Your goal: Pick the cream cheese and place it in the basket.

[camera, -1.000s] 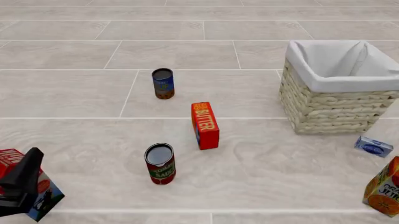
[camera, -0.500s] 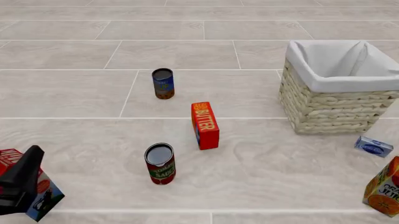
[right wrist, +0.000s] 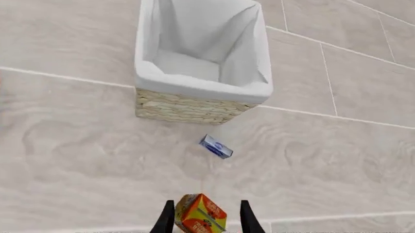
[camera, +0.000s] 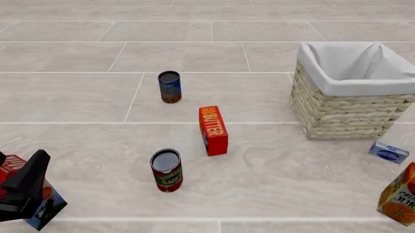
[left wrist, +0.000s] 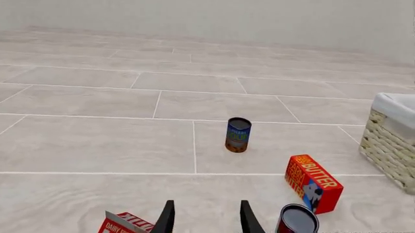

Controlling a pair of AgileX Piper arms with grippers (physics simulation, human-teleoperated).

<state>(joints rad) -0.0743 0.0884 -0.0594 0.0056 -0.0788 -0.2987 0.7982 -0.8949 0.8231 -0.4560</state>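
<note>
cream cheese (right wrist: 216, 146) lies untouched beside basket (right wrist: 188, 109). approach step: right gripper (right wrist: 205, 219), fingers spread and empty, must descend past orange juice carton (right wrist: 200, 213).

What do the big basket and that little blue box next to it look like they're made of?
The basket looks like woven wicker or straw: pale, matte, with chunky plaited rows on its walls. A white lining, probably cloth, folds softly over its rim. The cream cheese seems to be a printed cardboard box: flat faces, sharp edges, pale blue and white with a dark oval logo. As a simulator render, the finish is only suggested.
</note>
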